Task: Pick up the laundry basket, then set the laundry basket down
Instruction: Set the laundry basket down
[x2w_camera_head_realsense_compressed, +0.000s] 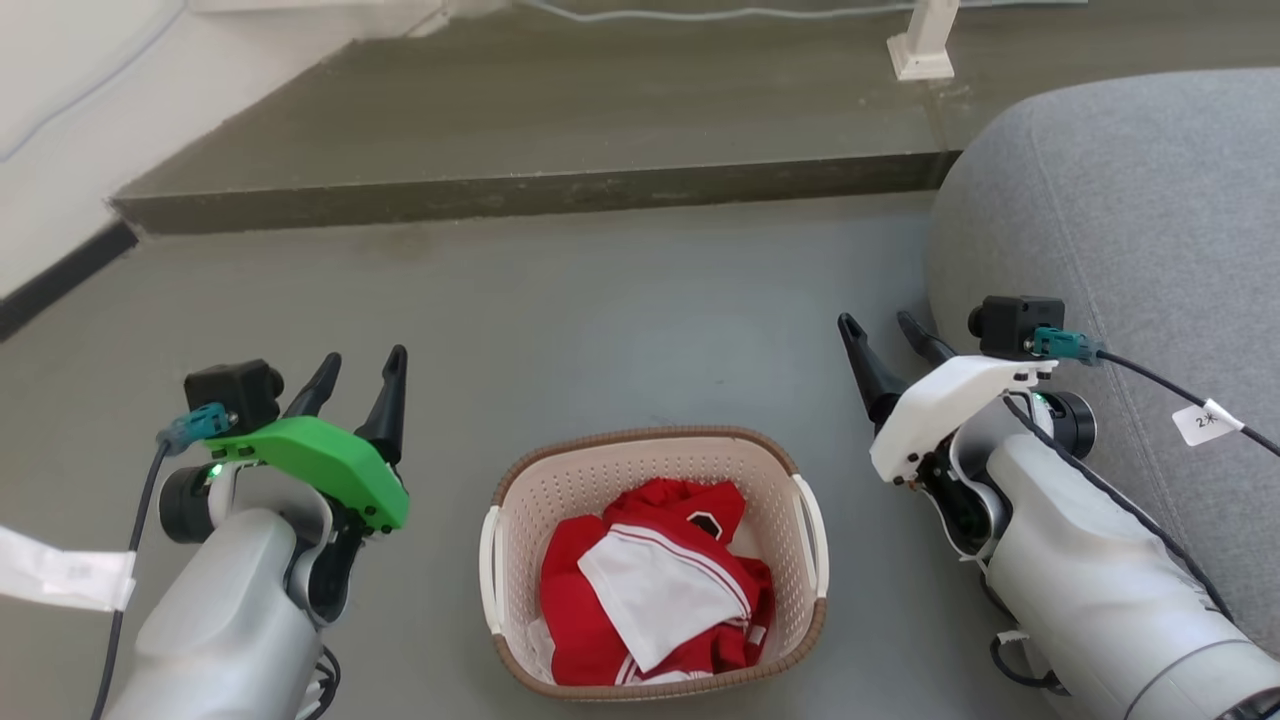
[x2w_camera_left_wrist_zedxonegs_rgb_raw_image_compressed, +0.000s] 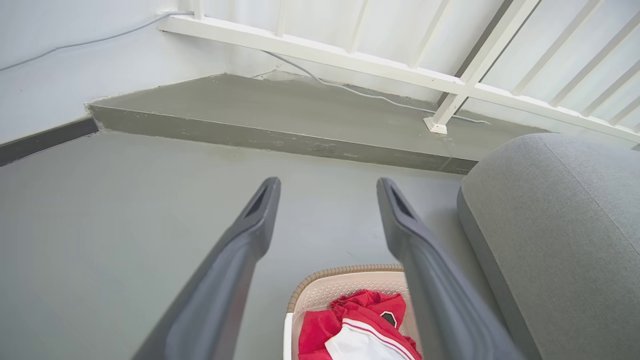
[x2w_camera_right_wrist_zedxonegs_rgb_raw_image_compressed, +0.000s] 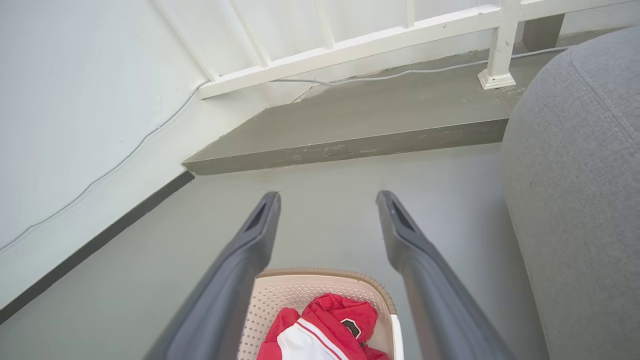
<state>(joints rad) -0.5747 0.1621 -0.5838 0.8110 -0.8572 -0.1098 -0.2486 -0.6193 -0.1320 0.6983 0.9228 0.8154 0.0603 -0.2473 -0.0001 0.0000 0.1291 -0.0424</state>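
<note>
The laundry basket (x2w_camera_head_realsense_compressed: 655, 468) stands on the grey floor near the bottom middle of the head view, cream with perforated walls, a brown woven rim and white side handles. Red and white clothes (x2w_camera_head_realsense_compressed: 655, 590) lie inside it. My left gripper (x2w_camera_head_realsense_compressed: 360, 368) hovers open to the basket's left, well apart from it. To the right of the basket my right gripper (x2w_camera_head_realsense_compressed: 881, 328) is open too, touching nothing. In the left wrist view the basket (x2w_camera_left_wrist_zedxonegs_rgb_raw_image_compressed: 320, 295) shows between the fingers at the bottom. The right wrist view has the basket (x2w_camera_right_wrist_zedxonegs_rgb_raw_image_compressed: 300, 295) at its bottom edge.
A grey sofa (x2w_camera_head_realsense_compressed: 1130, 250) fills the right side, close to my right arm. A raised concrete step (x2w_camera_head_realsense_compressed: 520, 190) runs across the far floor, with a white railing post (x2w_camera_head_realsense_compressed: 925, 45) on it. A white wall with a dark skirting (x2w_camera_head_realsense_compressed: 60, 275) is at the left.
</note>
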